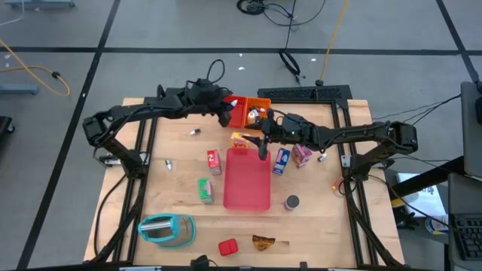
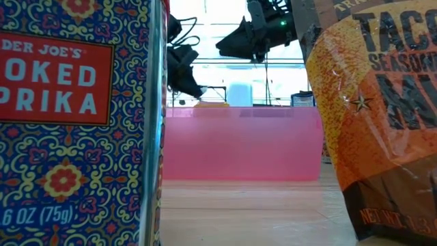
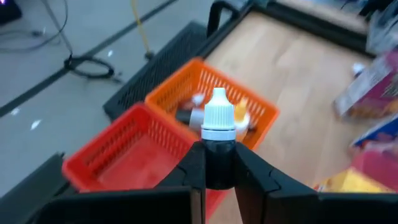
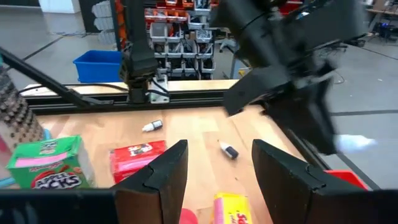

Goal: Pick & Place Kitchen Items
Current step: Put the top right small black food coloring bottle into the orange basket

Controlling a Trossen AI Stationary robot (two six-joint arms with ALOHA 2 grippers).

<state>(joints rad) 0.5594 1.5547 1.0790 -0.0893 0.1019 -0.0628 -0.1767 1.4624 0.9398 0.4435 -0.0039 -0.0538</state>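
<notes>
My left gripper [image 1: 224, 114] is over the red bin [image 1: 236, 114] at the table's far side, shut on a tiny dark bottle with a white cap [image 3: 219, 118]. In its wrist view the red bin [image 3: 124, 155] and the orange bin [image 3: 214, 93] lie below the bottle. My right gripper [image 1: 263, 144] is open and empty above the far edge of the pink tray [image 1: 247, 181]; its fingers [image 4: 214, 168] stand over a yellow box [image 4: 227, 208]. Red [image 1: 214, 160], green [image 1: 205, 190], blue [image 1: 282, 160] and pink [image 1: 302, 155] boxes stand around the tray. My left gripper pinches the bottle's dark body [image 3: 219, 163], just below the white cap, between its two fingers [image 3: 186, 171]. The capped end sticks out past the fingertips. The bottle is lifted clear, above the two bins.
A teal toaster [image 1: 167, 229], a red tin [image 1: 227, 246] and a brown packet [image 1: 263, 242] lie near the front edge, a grey can [image 1: 291, 202] right of the tray. Tiny bottles [image 1: 195, 132] [image 1: 169, 163] lie on the left half. The orange bin holds some items.
</notes>
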